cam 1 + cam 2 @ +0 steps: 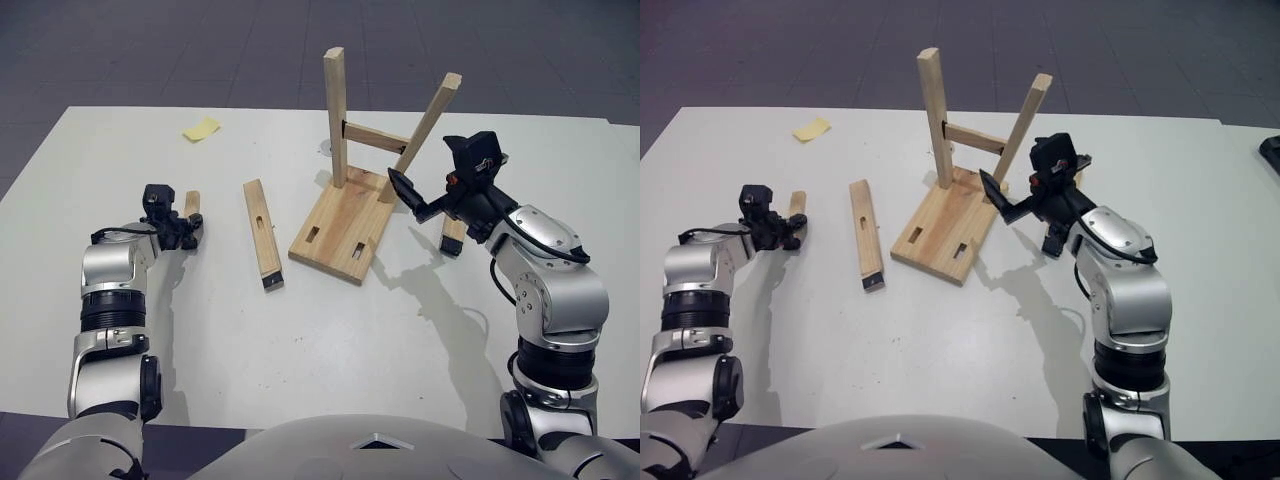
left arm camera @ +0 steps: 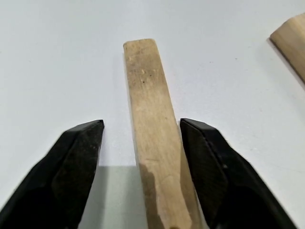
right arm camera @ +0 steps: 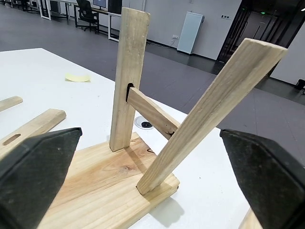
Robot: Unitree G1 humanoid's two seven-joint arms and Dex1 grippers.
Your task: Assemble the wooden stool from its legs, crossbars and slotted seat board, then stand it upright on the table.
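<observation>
Saw bare desk [image 1: 300, 330] on the near side of the seat board [image 1: 338, 225], free for either arm. Found the tilted leg [image 1: 425, 130] and crossbar [image 1: 375, 137] standing just beyond the spread right fingers [image 1: 408, 192]. Noted a loose leg [image 1: 262, 232] lying between the left fingers [image 2: 71, 162] and the board.

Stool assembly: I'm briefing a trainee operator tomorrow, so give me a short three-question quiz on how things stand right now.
1. True or false: the two legs standing in the seat board are both upright.
2. Where does the loose leg lie? A) flat on the table, on the robot's left of the seat board; B) across the seat board; C) standing upright on the table.
3. Fill in: the left gripper is ___, with its fingers on either side of a short wooden piece.
Key: 1 false, one of them tilts; 2 A; 3 closing.
</observation>
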